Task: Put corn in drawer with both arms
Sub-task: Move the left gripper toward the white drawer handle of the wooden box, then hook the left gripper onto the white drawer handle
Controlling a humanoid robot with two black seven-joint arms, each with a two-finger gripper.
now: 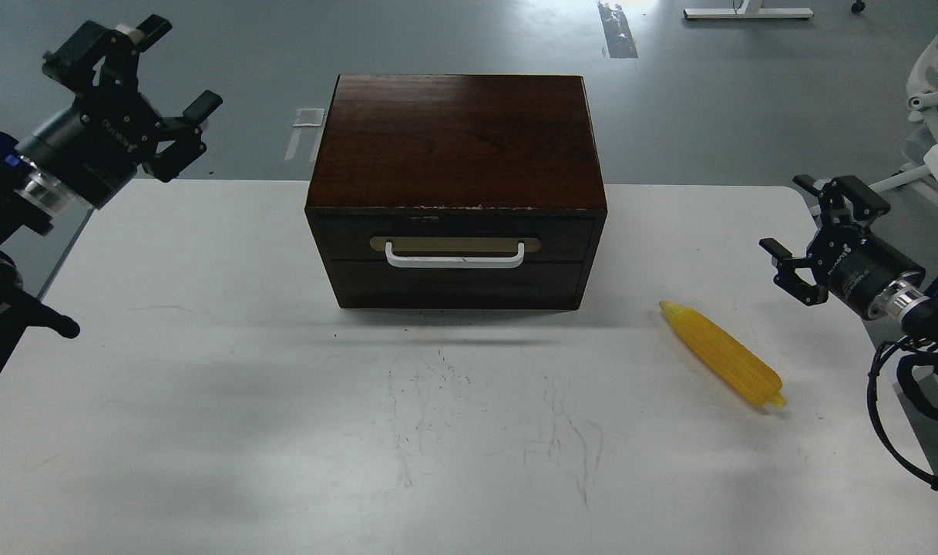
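Head view: both pincers, left and right, spread; drawer closed, inside hidden.

Corn lies on table, right of box

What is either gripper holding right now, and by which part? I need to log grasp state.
Nothing is held. The left gripper and right gripper are both open and empty; the corn lies on the table, untouched.

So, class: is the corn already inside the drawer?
No, the corn lies on the table to the right of the box, and the drawer is shut.
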